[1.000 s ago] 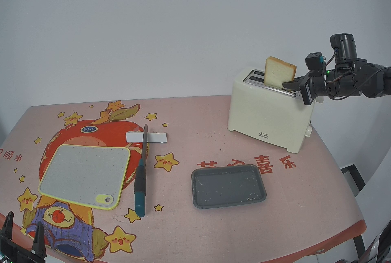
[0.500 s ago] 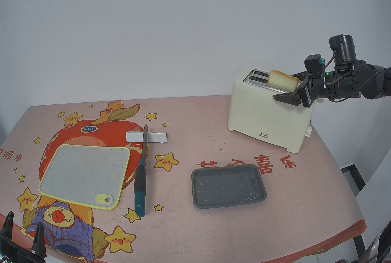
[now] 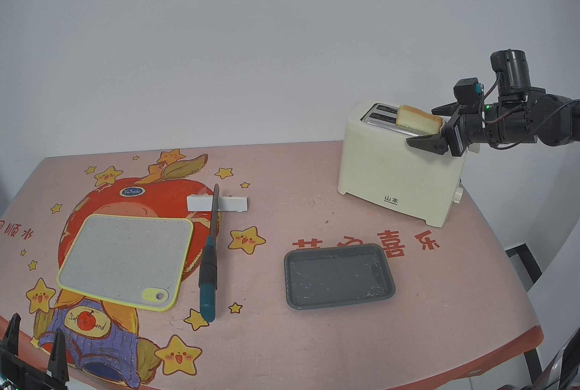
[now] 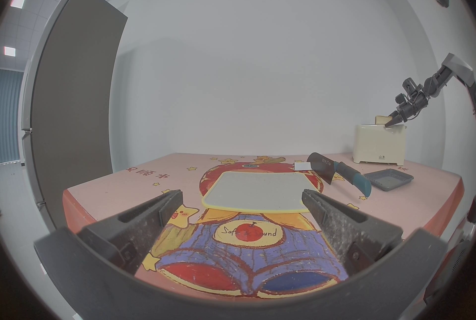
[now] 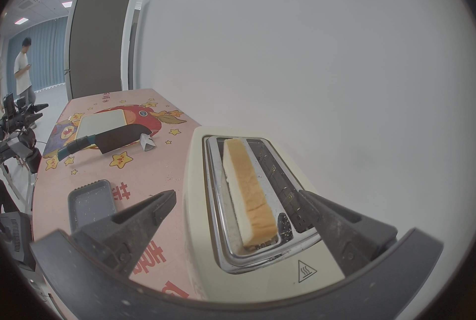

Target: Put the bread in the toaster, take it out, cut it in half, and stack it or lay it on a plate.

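Observation:
A slice of bread (image 3: 418, 119) sits sunk in the near slot of the cream toaster (image 3: 393, 167) at the table's back right, with its upper part showing. In the right wrist view the bread (image 5: 248, 187) stands on edge in one slot of the toaster (image 5: 258, 281). My right gripper (image 3: 426, 127) hovers at the toaster's right end, open, with its fingers either side of the bread and apart from it. My left gripper (image 4: 242, 194) stands open at the table's near-left corner and holds nothing. A grey plate (image 3: 338, 300) lies in front of the toaster.
A light cutting board (image 3: 124, 261) lies at the left. Beside it a teal-handled knife (image 3: 209, 264) rests with its blade on a small white block (image 3: 232, 203). Bare tabletop separates the board, plate and toaster. A wall stands close behind the toaster.
The bread went from standing high out of the slot to sunk in the toaster. My right gripper let go of it, opened and stayed in place at the toaster.

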You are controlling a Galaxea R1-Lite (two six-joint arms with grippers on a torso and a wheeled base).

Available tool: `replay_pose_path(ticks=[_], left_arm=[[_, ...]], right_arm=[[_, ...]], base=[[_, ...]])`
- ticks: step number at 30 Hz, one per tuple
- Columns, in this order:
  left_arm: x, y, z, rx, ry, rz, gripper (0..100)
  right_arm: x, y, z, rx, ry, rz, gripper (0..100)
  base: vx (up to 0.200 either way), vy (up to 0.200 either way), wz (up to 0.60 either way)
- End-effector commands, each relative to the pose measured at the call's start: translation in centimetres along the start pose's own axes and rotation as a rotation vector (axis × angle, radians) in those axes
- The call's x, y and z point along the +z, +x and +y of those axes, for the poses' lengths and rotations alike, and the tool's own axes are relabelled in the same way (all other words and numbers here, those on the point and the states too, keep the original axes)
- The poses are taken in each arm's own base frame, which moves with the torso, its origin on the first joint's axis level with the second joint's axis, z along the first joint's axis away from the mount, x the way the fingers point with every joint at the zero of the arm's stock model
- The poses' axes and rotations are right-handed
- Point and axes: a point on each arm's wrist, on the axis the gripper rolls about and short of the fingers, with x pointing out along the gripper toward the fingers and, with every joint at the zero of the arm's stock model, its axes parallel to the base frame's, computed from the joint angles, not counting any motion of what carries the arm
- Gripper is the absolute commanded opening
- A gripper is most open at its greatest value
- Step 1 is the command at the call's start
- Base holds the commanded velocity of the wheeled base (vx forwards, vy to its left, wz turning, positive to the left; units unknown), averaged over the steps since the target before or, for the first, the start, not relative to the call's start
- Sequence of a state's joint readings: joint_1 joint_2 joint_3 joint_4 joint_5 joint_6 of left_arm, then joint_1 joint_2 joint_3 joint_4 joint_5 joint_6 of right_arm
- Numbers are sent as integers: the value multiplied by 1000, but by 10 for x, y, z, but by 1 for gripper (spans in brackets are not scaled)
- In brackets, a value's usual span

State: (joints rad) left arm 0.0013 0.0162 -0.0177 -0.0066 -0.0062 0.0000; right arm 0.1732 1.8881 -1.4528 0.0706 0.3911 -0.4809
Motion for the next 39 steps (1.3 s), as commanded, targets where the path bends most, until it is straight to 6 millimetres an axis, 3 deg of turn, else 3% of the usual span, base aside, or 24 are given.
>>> replay_pose_path(ticks=[1, 6, 11, 16, 21, 28, 32, 39], left_arm=[[-5, 1, 0, 0, 0, 11, 100], [-5, 1, 0, 0, 0, 11, 100], [-5, 1, 0, 0, 0, 11, 100], [-5, 1, 0, 0, 0, 11, 100], [-5, 1, 0, 0, 0, 11, 100], [-5, 1, 0, 0, 0, 10, 100], [-5, 1, 0, 0, 0, 10, 100], [-5, 1, 0, 0, 0, 10, 100]], right_arm=[[5, -9, 0, -9, -5, -18, 100], [10, -21, 3, -14, -3, -31, 100], [14, -33, 24, 13, 95, -44, 100], [26, -44, 37, -71, 175, -45, 100], [36, -71, 42, -137, 218, -87, 100], [32, -122, 60, -148, 391, -151, 100], [26, -128, 62, -150, 498, -149, 100], [12, -142, 74, -159, 479, -196, 100]], base=[[0, 0, 0], [0, 0, 0], [0, 0, 0], [0, 0, 0], [0, 0, 0], [0, 0, 0], [0, 0, 0], [0, 0, 0]])
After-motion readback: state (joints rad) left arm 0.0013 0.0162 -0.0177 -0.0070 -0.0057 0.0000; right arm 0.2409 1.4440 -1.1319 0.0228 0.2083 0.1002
